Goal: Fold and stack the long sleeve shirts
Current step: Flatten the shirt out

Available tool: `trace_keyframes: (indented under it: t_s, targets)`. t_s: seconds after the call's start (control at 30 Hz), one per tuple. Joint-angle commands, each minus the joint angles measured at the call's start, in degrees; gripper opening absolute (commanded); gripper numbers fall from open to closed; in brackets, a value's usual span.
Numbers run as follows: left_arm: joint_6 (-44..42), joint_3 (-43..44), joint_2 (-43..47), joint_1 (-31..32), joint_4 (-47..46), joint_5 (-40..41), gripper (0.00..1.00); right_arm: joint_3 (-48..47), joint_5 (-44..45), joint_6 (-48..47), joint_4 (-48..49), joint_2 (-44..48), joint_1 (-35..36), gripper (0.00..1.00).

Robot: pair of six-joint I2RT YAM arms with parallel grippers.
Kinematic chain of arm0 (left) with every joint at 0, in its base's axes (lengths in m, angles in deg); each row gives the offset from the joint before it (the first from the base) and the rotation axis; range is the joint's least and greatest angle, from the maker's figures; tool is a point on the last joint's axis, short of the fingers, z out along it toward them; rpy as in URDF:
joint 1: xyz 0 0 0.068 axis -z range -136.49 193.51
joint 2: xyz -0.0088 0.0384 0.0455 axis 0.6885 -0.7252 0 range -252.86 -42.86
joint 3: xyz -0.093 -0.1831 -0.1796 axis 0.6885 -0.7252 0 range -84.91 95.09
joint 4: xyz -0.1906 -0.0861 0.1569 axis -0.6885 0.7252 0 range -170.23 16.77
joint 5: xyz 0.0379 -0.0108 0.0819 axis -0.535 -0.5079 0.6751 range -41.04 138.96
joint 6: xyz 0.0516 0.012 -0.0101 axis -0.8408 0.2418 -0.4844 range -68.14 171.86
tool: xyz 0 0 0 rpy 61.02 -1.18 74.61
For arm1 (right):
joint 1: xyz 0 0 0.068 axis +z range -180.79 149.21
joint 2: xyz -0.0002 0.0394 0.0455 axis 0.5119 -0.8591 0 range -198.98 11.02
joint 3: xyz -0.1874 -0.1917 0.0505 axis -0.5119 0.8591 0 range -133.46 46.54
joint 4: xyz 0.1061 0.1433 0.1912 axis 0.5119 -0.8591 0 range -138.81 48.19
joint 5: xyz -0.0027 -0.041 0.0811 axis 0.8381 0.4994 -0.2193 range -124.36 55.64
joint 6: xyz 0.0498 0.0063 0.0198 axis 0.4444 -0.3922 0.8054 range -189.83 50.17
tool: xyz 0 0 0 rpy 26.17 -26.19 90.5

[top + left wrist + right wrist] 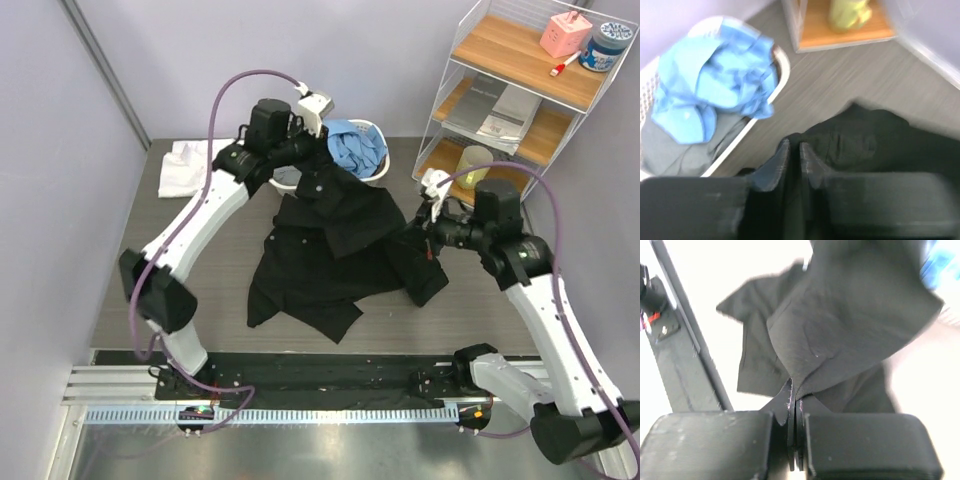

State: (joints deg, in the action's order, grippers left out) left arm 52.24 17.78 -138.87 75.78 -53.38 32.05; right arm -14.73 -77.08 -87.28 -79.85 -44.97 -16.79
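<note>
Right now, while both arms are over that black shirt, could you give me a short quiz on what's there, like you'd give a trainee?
1. True or false: the right end effector is shut on the black shirt.
2. Where is the light blue shirt? A) in the white basket B) on a chair C) under the black shirt
3. Fill in: the cloth at the table's far left corner is ____ in colour.
Key: 1 true; 2 A; 3 white.
</note>
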Motion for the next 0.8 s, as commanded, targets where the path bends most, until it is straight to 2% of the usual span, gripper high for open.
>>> trace_keyframes:
  t_s: [0.0,0.03,0.1,0.13,0.2,0.23,0.3,0.37,0.53,0.77]
  targets:
    - [6.3,3.5,-5.2,-8.2,9.1,-4.8,0.34,-9.4,1.8,0.8,1.3,4.7,-0.4,0.01]
    - [7.4,1.6,-3.9,-9.9,8.1,-7.0,0.49,-10.2,2.1,1.5,1.6,4.8,-0.3,0.01]
    - [8.6,-7.2,1.0,-14.7,3.5,-9.0,0.59,-12.1,4.2,2.9,4.0,4.5,-0.3,0.01]
    - [7.9,-9.8,2.7,-15.9,2.6,-10.3,0.68,-12.6,5.3,3.8,5.3,4.1,-0.2,0.01]
    - [2.8,-16.1,5.9,-18.2,2.6,-10.3,0.76,-14.4,7.0,5.2,8.1,3.3,-0.4,0.01]
    - [0.6,-17.7,8.4,-18.6,3.5,-10.9,0.83,-15.0,7.6,5.4,8.9,2.2,-0.5,0.01]
    - [-6.1,-21.3,10.5,-19.2,7.4,-13.1,0.84,-16.6,9.7,6.5,11.1,1.3,-0.6,0.01]
    - [-8.7,-24.1,13.2,-19.2,8.3,-15.6,0.85,-17.5,9.9,6.5,12.8,0.3,-0.6,0.01]
    - [-17.5,-34.0,15.6,-19.0,2.9,-20.8,0.86,-19.6,10.0,6.6,13.8,-0.5,-0.6,0.01]
    - [-22.3,-34.8,10.3,-15.8,-7.1,-21.8,0.83,-19.5,10.7,7.3,13.7,0.8,-0.6,0.01]
